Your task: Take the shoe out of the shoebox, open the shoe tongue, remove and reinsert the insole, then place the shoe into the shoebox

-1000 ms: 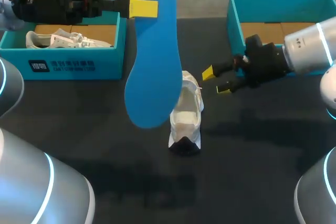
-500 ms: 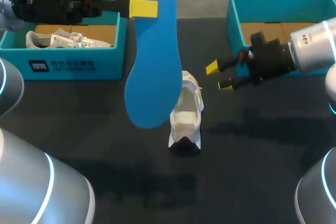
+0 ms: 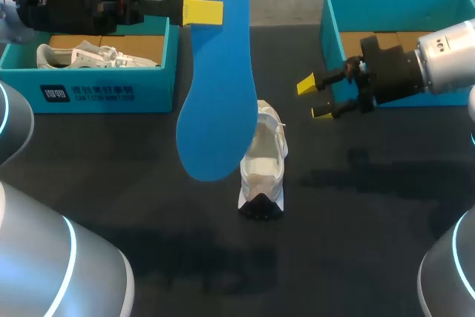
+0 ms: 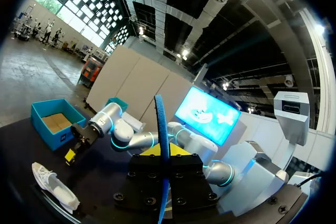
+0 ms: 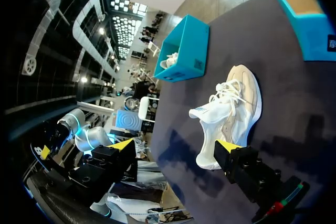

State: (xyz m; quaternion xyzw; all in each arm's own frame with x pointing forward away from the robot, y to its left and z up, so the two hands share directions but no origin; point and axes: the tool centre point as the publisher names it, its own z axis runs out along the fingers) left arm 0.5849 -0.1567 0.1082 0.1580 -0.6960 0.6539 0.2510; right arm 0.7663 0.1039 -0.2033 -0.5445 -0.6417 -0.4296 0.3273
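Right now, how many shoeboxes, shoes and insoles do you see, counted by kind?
Shoeboxes: 2 (left shoebox, right shoebox)
Shoes: 2 (boxed shoe, loose shoe)
Insoles: 1 (blue insole)
Total: 5

light: even, overhead | shadows: soft, on tabletop (image 3: 386, 246) under right arm (image 3: 449, 64) | wrist views: glaring ceiling lamps (image 4: 185, 53), dark surroundings, apparently underexposed

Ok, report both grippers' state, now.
Left gripper: shut on the blue insole.
Right gripper: open, holding nothing.
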